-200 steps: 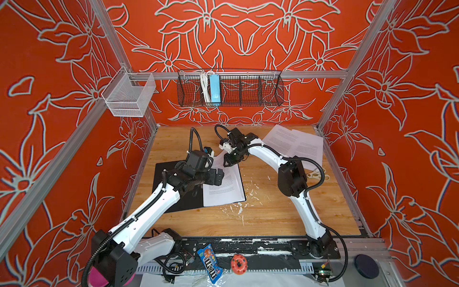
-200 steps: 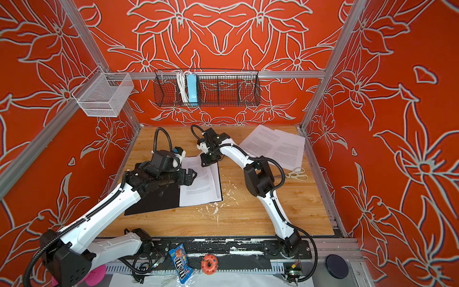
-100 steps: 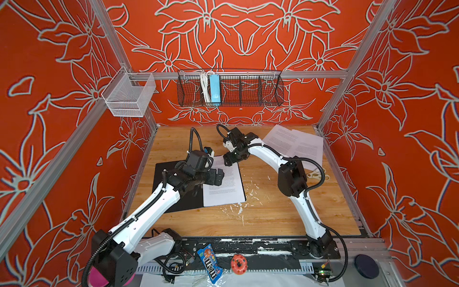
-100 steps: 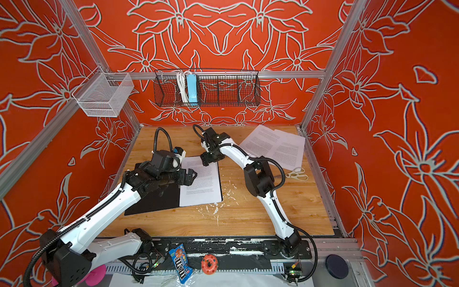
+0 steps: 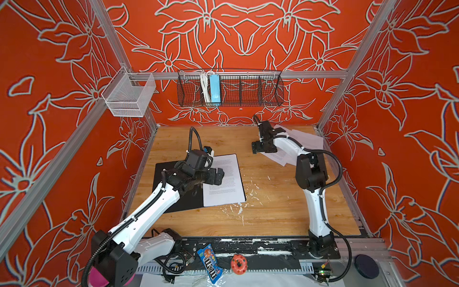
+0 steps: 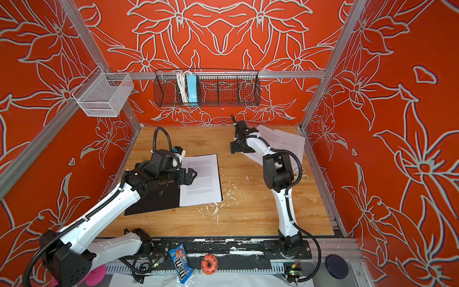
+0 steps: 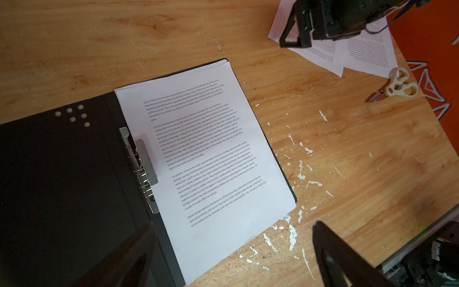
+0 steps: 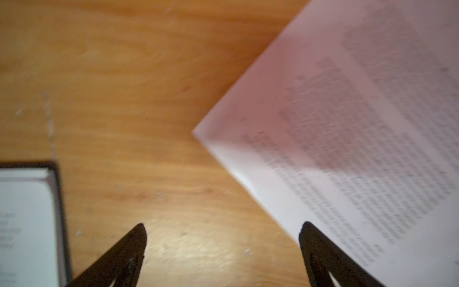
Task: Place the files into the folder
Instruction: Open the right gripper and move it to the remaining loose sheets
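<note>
The folder (image 5: 191,202) lies open on the left of the table, black inside up, with a metal clip (image 7: 142,161) at its spine. Printed files (image 5: 224,179) lie flat on its right half. My left gripper (image 5: 219,175) hovers open above them, and in the left wrist view its fingertips straddle the sheet's near corner (image 7: 233,225). More loose files (image 5: 305,141) lie at the back right. My right gripper (image 5: 263,147) stands open over their near-left corner (image 8: 360,124), holding nothing. One corner of the folder (image 8: 57,198) shows in the right wrist view.
Cream-handled scissors (image 7: 397,87) lie beside the loose sheets near the right wall. White flecks dot the wood in front of the folder. A black wire basket (image 5: 229,89) and a white mesh bin (image 5: 128,97) hang on the walls. A candy pack (image 5: 210,263) and a red ring (image 5: 239,264) sit below the front rail.
My right gripper has opened and moved right, from the folder's far edge to the loose sheets at the back right. The left arm has not moved.
</note>
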